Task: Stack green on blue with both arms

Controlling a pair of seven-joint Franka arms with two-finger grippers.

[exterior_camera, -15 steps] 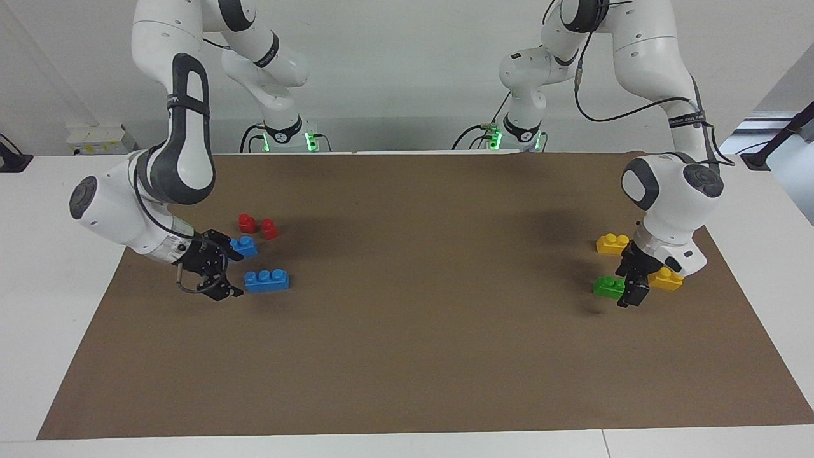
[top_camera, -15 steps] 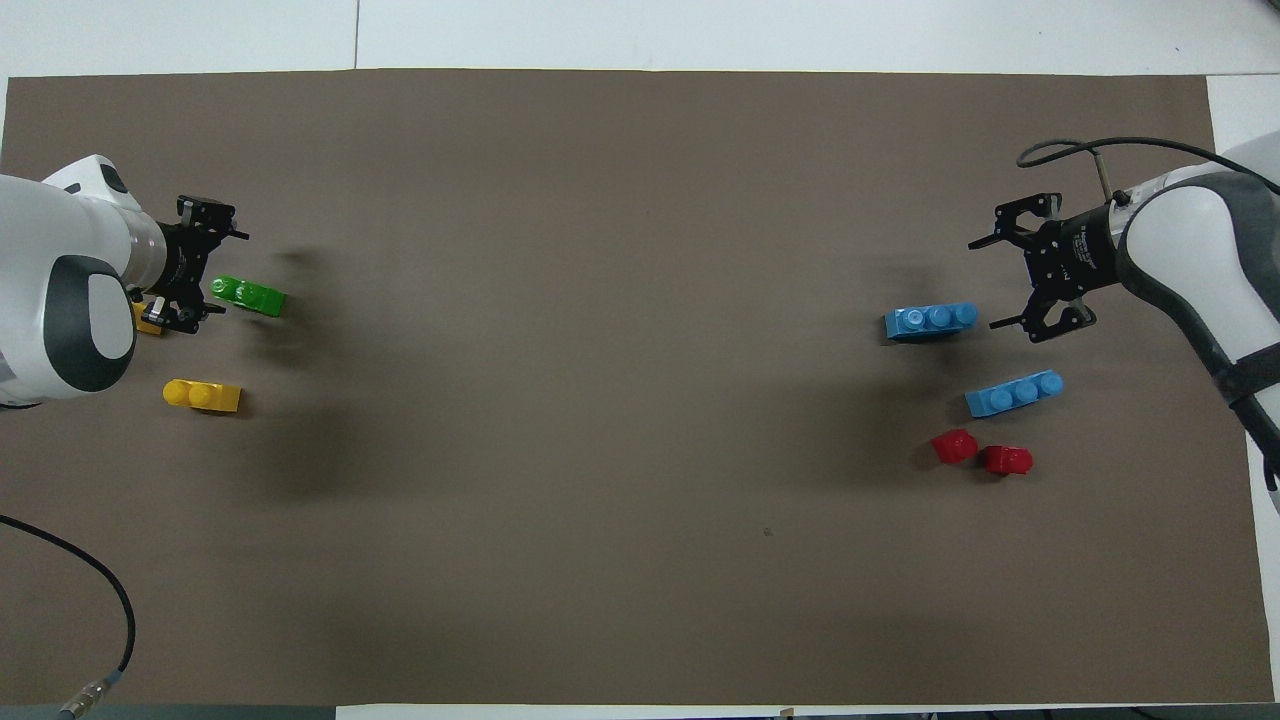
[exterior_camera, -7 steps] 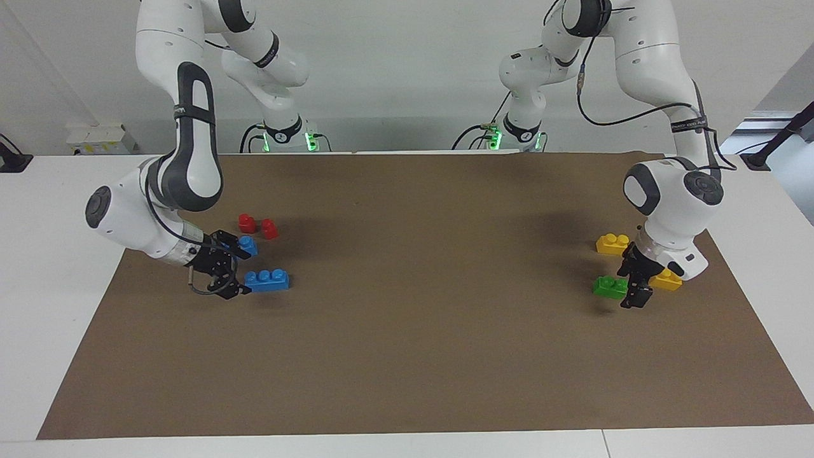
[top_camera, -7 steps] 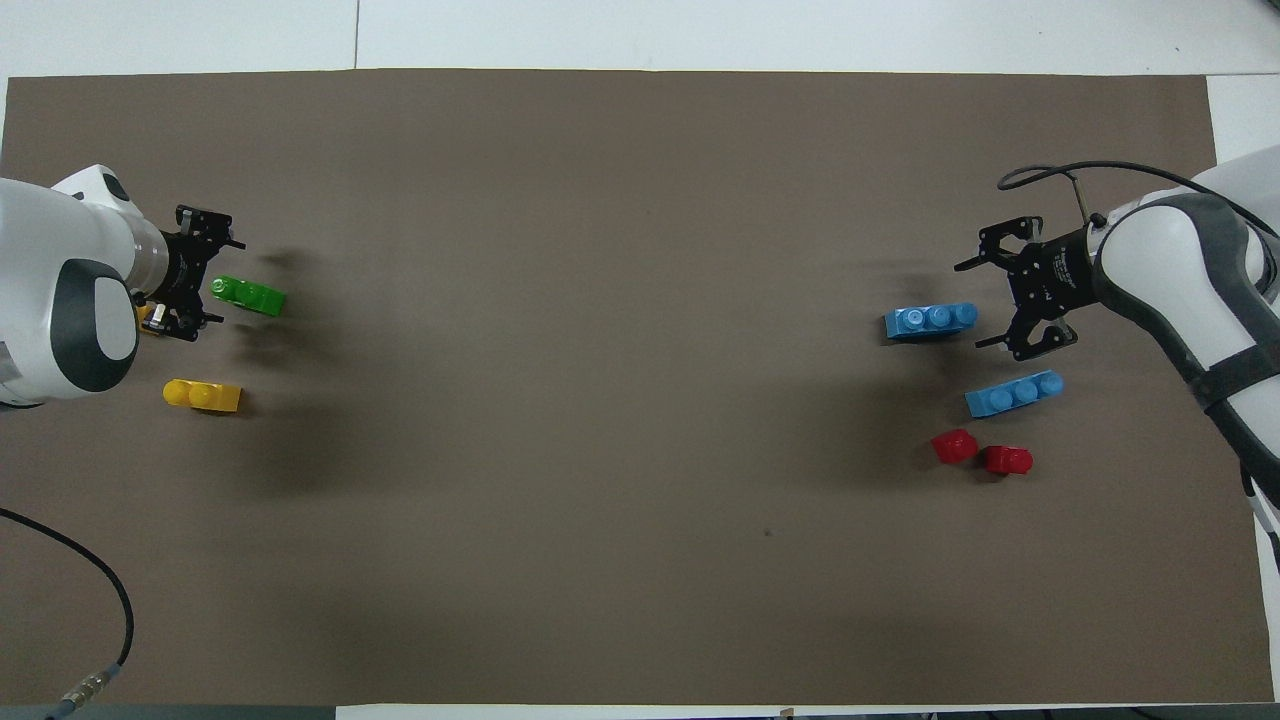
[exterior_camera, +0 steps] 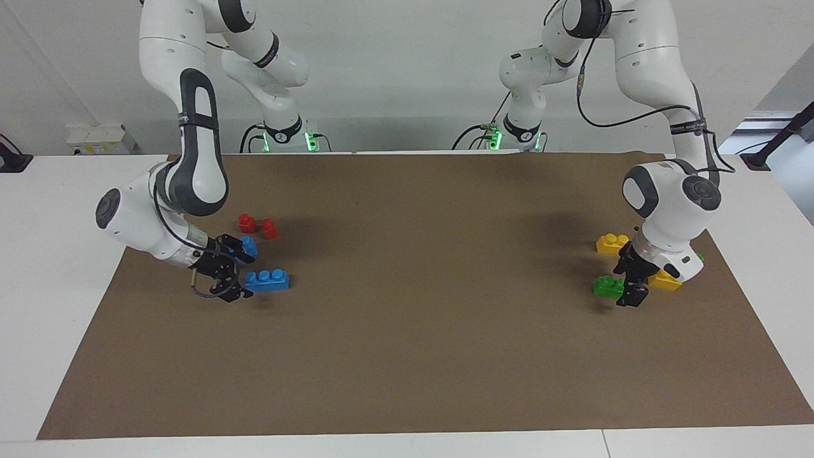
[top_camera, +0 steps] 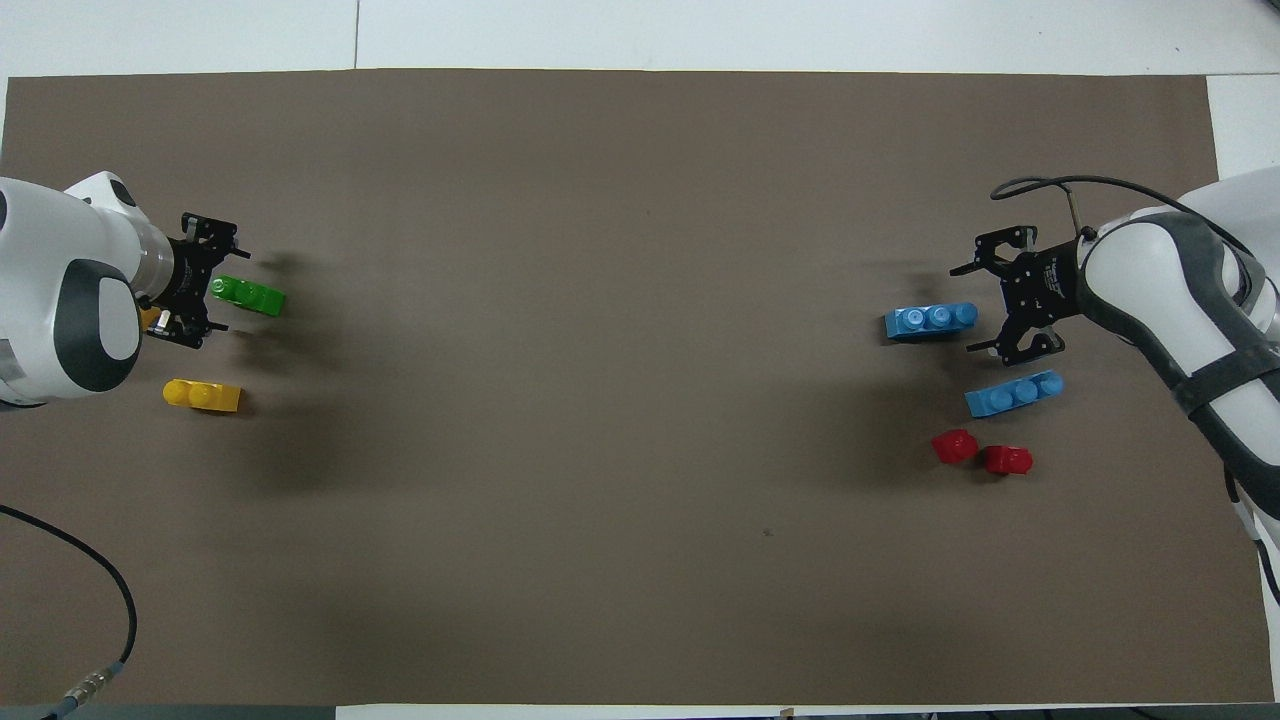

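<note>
A green brick [exterior_camera: 607, 286] lies on the brown mat at the left arm's end; it also shows in the overhead view [top_camera: 248, 294]. My left gripper [exterior_camera: 629, 281] is open, low at the brick's end, its fingers [top_camera: 212, 228] spread on either side of that end. A sliver of a second green brick [exterior_camera: 699, 257] shows past the left wrist. A blue brick [exterior_camera: 267, 280] lies at the right arm's end, also in the overhead view [top_camera: 930, 320]. My right gripper [exterior_camera: 238, 275] is open, right beside its end [top_camera: 988, 298]. A second blue brick [top_camera: 1015, 393] lies nearer the robots.
Two red single-stud blocks [top_camera: 955, 446] [top_camera: 1008, 460] lie nearer the robots than the blue bricks. One yellow brick [top_camera: 202, 395] lies nearer the robots than the green one. Another yellow brick [exterior_camera: 666, 280] sits under the left wrist. The brown mat [top_camera: 640, 400] covers the table.
My right gripper has moved in toward the end of the blue brick. My left gripper has shifted slightly nearer the green brick. No brick has moved.
</note>
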